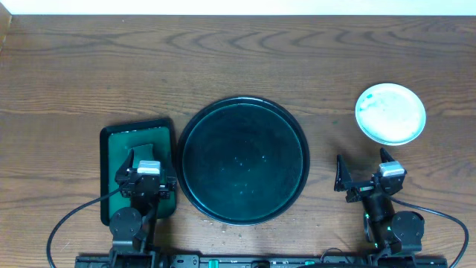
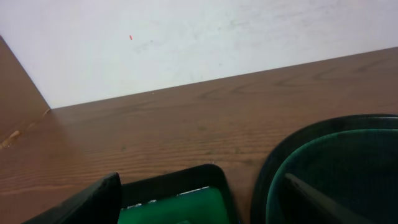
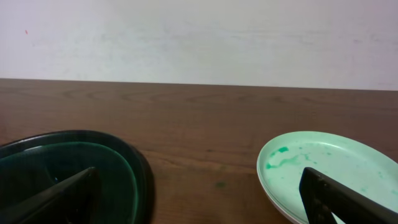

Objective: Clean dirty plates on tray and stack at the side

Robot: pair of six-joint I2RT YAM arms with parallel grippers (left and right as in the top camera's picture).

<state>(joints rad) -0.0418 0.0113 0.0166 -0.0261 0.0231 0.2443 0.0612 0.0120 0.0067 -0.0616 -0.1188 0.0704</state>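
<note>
A round black tray (image 1: 301, 138) sits mid-table with a dark green plate (image 1: 242, 160) in it; both also show in the right wrist view, tray (image 3: 142, 171) and plate (image 3: 74, 163). A pale mint plate (image 1: 390, 113) smeared with green stands on the table at the right, also in the right wrist view (image 3: 339, 163). My left gripper (image 1: 146, 181) is open and empty above a green sponge (image 2: 177, 208) in a small black rectangular tray (image 1: 111, 134). My right gripper (image 1: 363, 170) is open and empty, between the round tray and the mint plate.
The wooden table runs to a white wall at the back. The small tray's rim (image 2: 186, 177) lies just left of the round tray's edge (image 2: 267, 180). Cables trail from both grippers toward the front edge.
</note>
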